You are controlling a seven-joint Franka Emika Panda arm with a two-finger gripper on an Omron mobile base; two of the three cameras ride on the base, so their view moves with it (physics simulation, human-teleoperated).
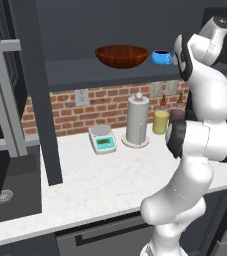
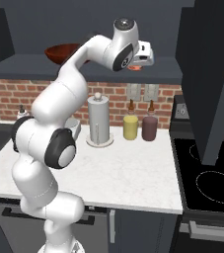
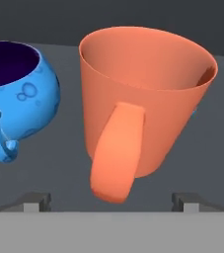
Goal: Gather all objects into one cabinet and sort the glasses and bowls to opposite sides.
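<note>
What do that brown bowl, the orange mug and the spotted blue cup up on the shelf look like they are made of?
The bowl looks like polished wood: reddish-brown with faint grain and a soft gloss. The orange mug is plain, smooth and matte, so ceramic or plastic; the look leaves it open. The blue cup seems to be glazed ceramic, judging by its bubble-like spots and dark inside, though this is a rendered scene.

Colours in the kitchen cabinet and on the counter

Plain orange mug; bright-blue cup with bubble-ring pattern and dark purple inside; glossy reddish-brown wooden bowl; charcoal cabinet shelf; red brick backsplash; white marbled counter; yellow canister; maroon canister.
</note>
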